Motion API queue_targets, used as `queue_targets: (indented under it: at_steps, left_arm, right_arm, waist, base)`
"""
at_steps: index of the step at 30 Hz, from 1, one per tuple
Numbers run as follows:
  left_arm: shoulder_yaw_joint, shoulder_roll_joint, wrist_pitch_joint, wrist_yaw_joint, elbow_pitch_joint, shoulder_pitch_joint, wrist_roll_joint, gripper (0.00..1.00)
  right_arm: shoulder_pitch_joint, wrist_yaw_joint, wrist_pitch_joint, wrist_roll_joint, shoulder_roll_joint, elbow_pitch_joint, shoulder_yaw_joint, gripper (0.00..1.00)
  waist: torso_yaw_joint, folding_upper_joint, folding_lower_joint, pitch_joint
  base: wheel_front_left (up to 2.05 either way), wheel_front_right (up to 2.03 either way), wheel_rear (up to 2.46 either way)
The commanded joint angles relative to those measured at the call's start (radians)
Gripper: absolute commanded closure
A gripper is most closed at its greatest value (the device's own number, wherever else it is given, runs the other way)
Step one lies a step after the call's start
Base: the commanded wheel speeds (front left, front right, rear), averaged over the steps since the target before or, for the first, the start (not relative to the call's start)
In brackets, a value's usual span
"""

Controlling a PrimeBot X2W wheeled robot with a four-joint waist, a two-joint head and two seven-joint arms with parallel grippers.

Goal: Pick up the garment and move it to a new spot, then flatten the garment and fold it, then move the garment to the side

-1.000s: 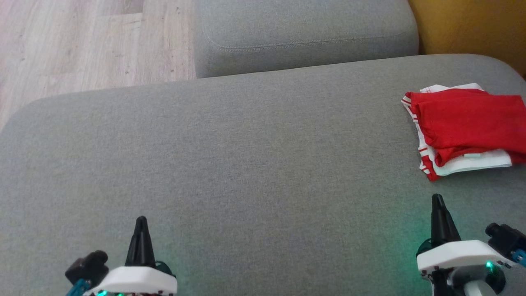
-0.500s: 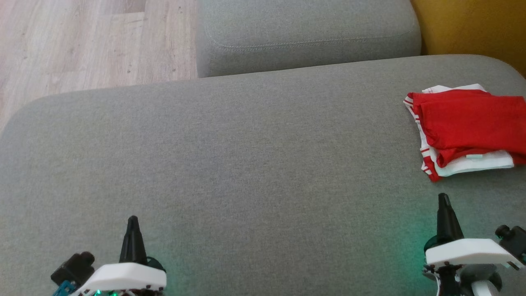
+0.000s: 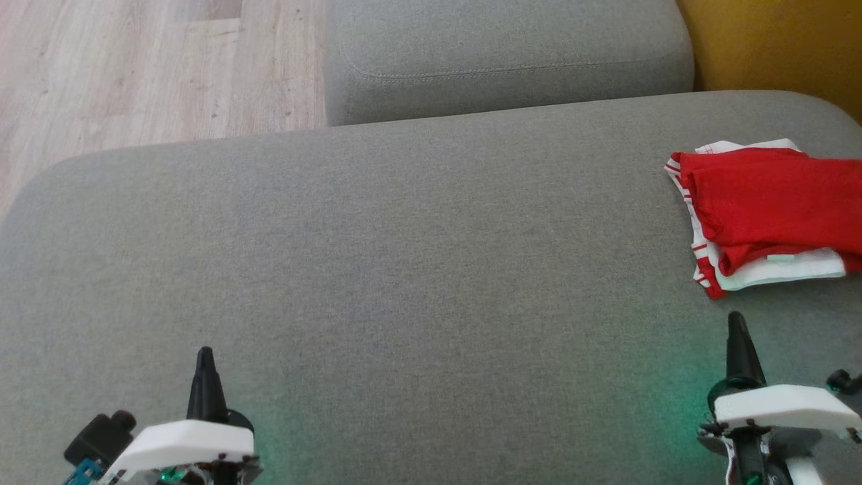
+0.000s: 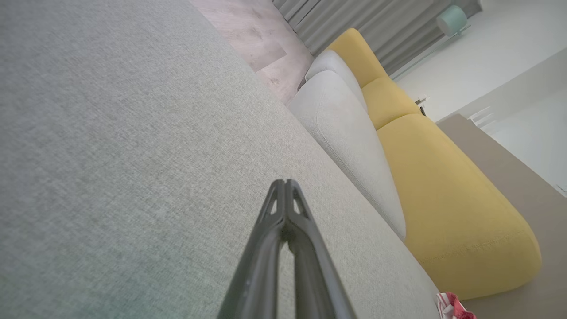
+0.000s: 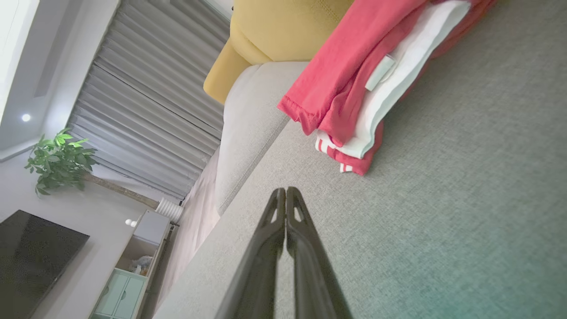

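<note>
Folded garment [image 3: 768,209] lay just beyond the closed, empty right gripper [image 3: 736,320].
The left gripper [image 3: 204,353] was closed too; the soft, light cloth likely needed a pinch through all layers at its near edge.

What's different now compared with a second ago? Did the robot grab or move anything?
The left tool slid a little to the left and the right tool a little to the right. Nothing was grabbed or released: both stayed shut and empty. The folded red and white garment lies unmoved on the grey sofa; its slight shift is the camera's.
</note>
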Motion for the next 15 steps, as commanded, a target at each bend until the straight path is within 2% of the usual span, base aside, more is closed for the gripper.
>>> queue_targets:
  at_steps: [1,15]
  left_arm:
    - [0.032,0.002,0.008,-0.007,-0.036,-0.050,-0.033,1.00]
    - [0.065,0.002,0.046,-0.021,-0.046,-0.060,-0.174,1.00]
  right_arm:
    - [-0.058,-0.001,0.010,0.038,-0.004,-0.040,0.006,1.00]
    - [-0.065,-0.001,0.047,0.186,-0.004,-0.057,-0.006,1.00]
  waist:
    - [0.001,0.0000,0.0000,0.000]
    - [0.006,0.0000,0.0000,0.001]
  base:
    - [0.00,0.00,0.00]
    - [0.00,0.00,0.00]
